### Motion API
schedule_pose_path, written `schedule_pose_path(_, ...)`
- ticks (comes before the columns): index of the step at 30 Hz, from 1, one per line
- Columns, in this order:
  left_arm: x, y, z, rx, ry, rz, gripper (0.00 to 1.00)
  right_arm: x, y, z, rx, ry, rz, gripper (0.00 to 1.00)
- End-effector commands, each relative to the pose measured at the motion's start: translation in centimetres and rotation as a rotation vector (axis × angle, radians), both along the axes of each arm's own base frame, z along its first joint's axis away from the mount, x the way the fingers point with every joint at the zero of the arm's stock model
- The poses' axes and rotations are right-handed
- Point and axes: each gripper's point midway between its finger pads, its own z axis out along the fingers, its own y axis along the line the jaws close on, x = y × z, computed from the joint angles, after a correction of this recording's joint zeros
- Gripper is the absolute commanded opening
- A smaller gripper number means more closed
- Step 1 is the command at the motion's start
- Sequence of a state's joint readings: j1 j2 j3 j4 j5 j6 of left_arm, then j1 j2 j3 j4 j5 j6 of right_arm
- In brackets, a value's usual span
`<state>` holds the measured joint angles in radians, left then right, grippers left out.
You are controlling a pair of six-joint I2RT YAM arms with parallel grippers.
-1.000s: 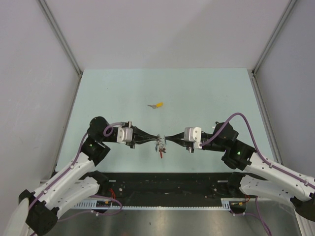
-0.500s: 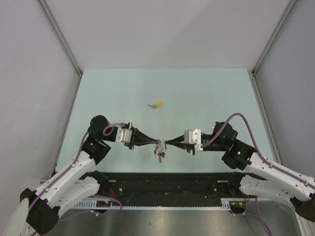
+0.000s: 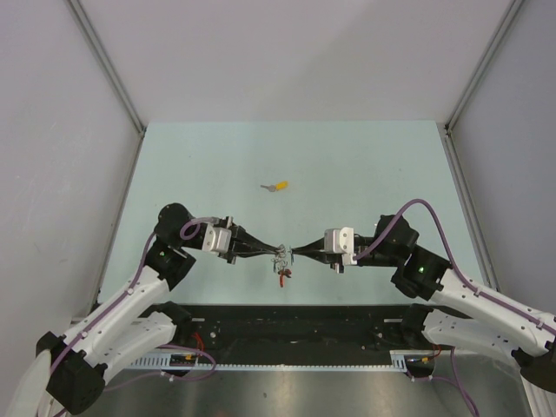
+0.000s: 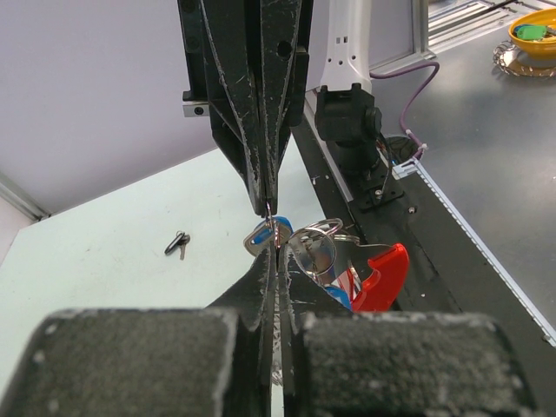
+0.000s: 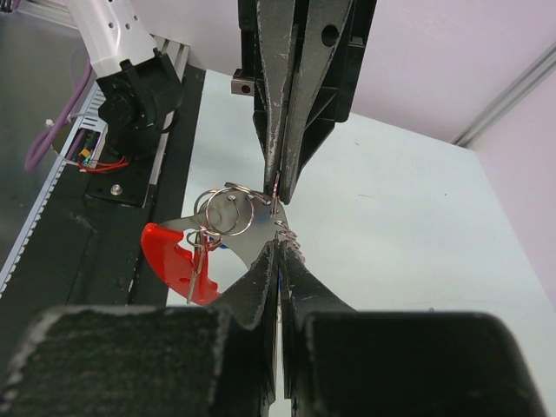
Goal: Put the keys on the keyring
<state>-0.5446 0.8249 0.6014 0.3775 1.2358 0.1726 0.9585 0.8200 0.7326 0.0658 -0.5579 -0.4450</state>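
Note:
My left gripper (image 3: 276,250) and right gripper (image 3: 291,253) meet tip to tip above the near middle of the table, both shut. Between them hangs the keyring (image 3: 281,259), with silver rings (image 5: 228,211), a short chain (image 5: 289,232) and a red strap piece (image 5: 174,261). In the left wrist view my left gripper (image 4: 276,254) pinches the ring's thin wire. The blue-capped key (image 4: 261,234) sits right at the tips under the right gripper (image 4: 267,207). In the right wrist view my right gripper (image 5: 278,243) shows blue between its fingers. The yellow-capped key (image 3: 278,186) lies alone farther back.
A small dark key-like item (image 4: 177,244) lies on the pale green table (image 3: 365,174). A black base rail (image 3: 295,321) runs along the near edge. Grey walls (image 3: 52,174) close in the sides and back.
Both grippers, still tip to tip and shut, have edged slightly toward the near edge, and the hanging keyring bundle moved with them.

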Motion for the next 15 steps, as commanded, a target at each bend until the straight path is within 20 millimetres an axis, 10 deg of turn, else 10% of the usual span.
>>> schedule_pose_path(1, -0.24, 0.18, 1.2, -0.025, -0.038, -0.014, 0.0, -0.52, 0.22, 1.67, 0.051, -0.026, 0.024, 0.0)
schedule_pose_path(15, -0.11, 0.16, 1.19, -0.025, -0.03, -0.008, 0.0, -0.69, 0.69, 1.93, 0.064, -0.026, 0.03, 0.0)
